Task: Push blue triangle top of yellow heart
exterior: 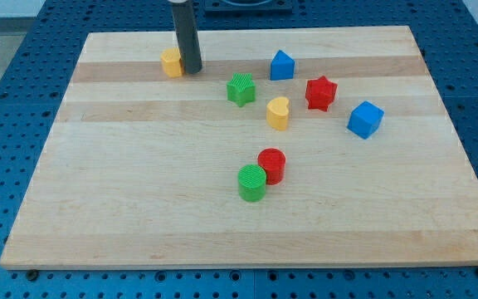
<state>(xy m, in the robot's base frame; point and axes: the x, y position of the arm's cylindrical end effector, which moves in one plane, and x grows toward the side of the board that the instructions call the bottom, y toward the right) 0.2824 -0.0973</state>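
Blue triangle (pixel 282 65) stands near the view's top, up and slightly right of the yellow heart (pixel 278 113), apart from it, so the push still has to be made. My tip (pixel 192 70), a bare rod holding nothing, rests well left, touching the yellow block (pixel 171 62).

A pale wooden worktop (pixel 139 216) fills most of the view, its planks running left to right with slightly darker bands near the view's top. It lies on a blue perforated base (pixel 7 100) dotted with regular rows of small holes, showing along all four edges. Beyond the worktop's left edge a strip of light grey surface (pixel 81 12), possibly floor, appears, too cropped to identify surely. Lighting is even and soft.
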